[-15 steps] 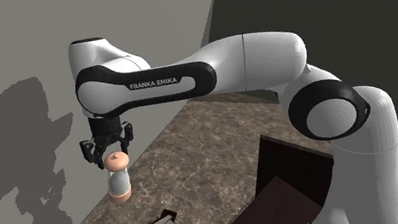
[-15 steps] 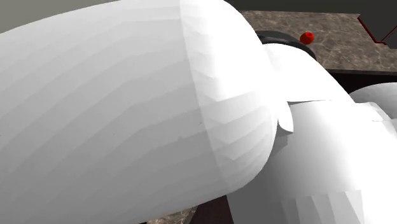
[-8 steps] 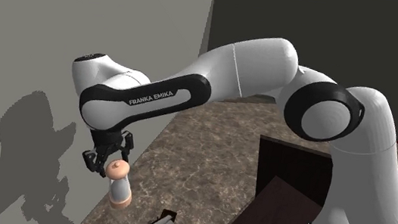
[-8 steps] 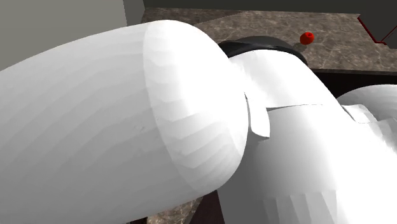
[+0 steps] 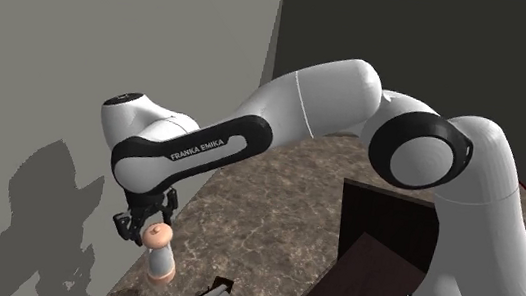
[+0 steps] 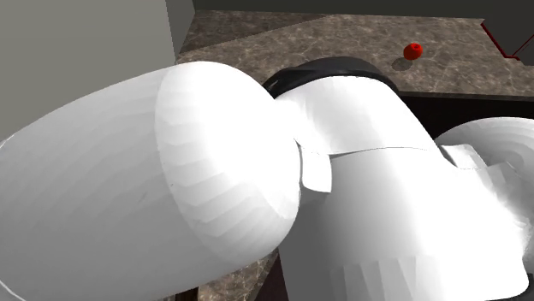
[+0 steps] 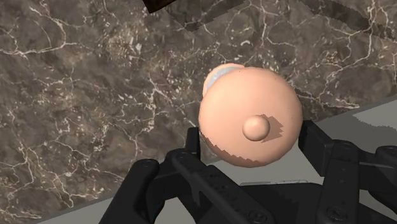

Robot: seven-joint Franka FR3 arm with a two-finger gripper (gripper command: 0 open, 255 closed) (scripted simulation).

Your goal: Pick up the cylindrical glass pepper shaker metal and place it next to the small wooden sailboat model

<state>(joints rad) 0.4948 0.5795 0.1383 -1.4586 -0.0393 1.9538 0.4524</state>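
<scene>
Shoulder view: the black claw [image 5: 144,226] hangs over the marbled bench [image 5: 276,199] close to its edge by the grey wall [image 5: 113,26], both fingers pressed against the peach domed cap of the pepper shaker [image 5: 160,260] — clasped from either side. Wrist view — the cap sits between the fingers; whether the shaker's base touches the bench cannot be told.

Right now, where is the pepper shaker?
In the shoulder view the pepper shaker is held in the claw at the lower left, over the marbled countertop near its edge beside the grey wall, just under the wrist of the white arm.
</scene>
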